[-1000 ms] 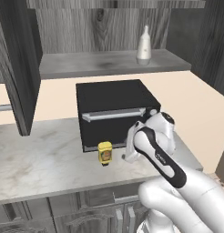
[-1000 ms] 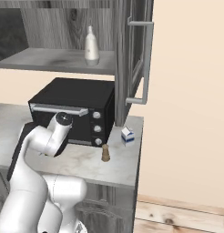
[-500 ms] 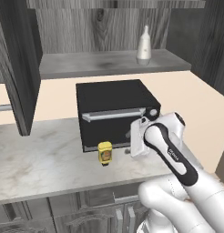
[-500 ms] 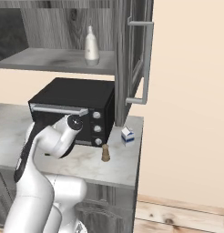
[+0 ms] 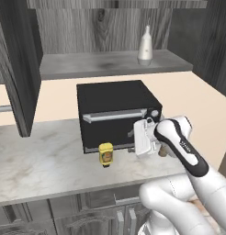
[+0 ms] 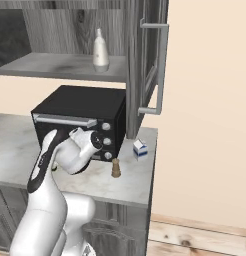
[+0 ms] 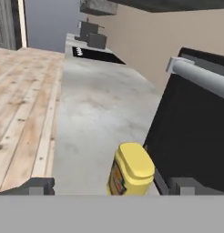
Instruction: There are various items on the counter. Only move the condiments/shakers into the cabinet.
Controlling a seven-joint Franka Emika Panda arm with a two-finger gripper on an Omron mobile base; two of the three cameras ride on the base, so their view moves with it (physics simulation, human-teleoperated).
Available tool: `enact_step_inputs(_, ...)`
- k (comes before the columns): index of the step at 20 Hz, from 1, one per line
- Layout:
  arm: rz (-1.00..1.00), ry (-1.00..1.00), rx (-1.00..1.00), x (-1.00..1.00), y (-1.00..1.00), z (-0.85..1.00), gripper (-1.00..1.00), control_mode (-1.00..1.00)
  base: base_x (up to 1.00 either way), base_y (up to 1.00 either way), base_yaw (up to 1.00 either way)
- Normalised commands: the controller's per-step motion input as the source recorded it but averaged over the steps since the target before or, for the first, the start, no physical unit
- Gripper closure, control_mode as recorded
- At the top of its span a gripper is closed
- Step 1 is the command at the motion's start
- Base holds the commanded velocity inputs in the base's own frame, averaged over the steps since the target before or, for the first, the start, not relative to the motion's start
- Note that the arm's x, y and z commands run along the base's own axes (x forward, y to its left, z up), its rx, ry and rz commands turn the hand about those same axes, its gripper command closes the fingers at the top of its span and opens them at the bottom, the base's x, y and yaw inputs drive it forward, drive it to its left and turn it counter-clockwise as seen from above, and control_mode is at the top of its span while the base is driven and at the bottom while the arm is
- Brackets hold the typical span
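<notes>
- Marble-grey counter [image 5: 46, 160] runs under an open wall cabinet [image 5: 110, 64], with a black toaster oven [image 5: 115, 112] standing on it against the beige wall.
- One condiment looks done: the white bottle [image 5: 144, 46] stands upright on the cabinet shelf, towards its right end; it shows there in the right base view too [image 6: 99, 50].
- Two are left, by my reading. The yellow bottle [image 5: 105, 153] stands on the counter just in front of the oven's lower left corner. The brown shaker [image 6: 115, 168] stands on the counter right of the arm, in front of the oven's knob side.
- The blue-and-white box [image 6: 140, 149] sits near the counter's right end, beside the oven; it is not a condiment and should stay.
- The gripper [image 7: 109, 186] hangs low over the counter, aimed along it, with the yellow bottle [image 7: 129, 170] still ahead of its finger tips. Its jaws stand wide apart and hold nothing; both tips look clear of the bottle.
- Judged from this, the step in hand is the approach to the yellow bottle: closing on it, lifting it and carrying it to the shelf are not yet done, and the shaker comes after.
</notes>
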Motion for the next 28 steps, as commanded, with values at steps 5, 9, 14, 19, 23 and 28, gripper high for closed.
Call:
enact_step_inputs(5, 0.06, 0.05, 0.17, 0.0, 0.0, -0.41, -1.0, -1.0, 0.0, 0.0, 0.0)
enact_step_inputs(9, 0.03, 0.07, 0.02, 0.0, 0.07, -0.44, -1.0, -1.0, 0.0, 0.0, 0.0)
enact_step_inputs(14, 0.02, 0.03, 0.0, 0.0, 0.25, -0.31, -1.0, -1.0, 0.0, 0.0, 0.0)
enact_step_inputs(19, 0.02, 0.01, 0.0, -0.04, 0.31, -0.4, -1.0, -1.0, 0.0, 0.0, 0.0)
enact_step_inputs(23, 0.01, 0.0, 0.0, 0.0, 0.02, -0.2, -1.0, -1.0, 0.0, 0.0, 0.0)
enact_step_inputs(28, 0.01, 0.0, 0.0, 0.0, 0.0, -0.11, -1.0, -1.0, 0.0, 0.0, 0.0)
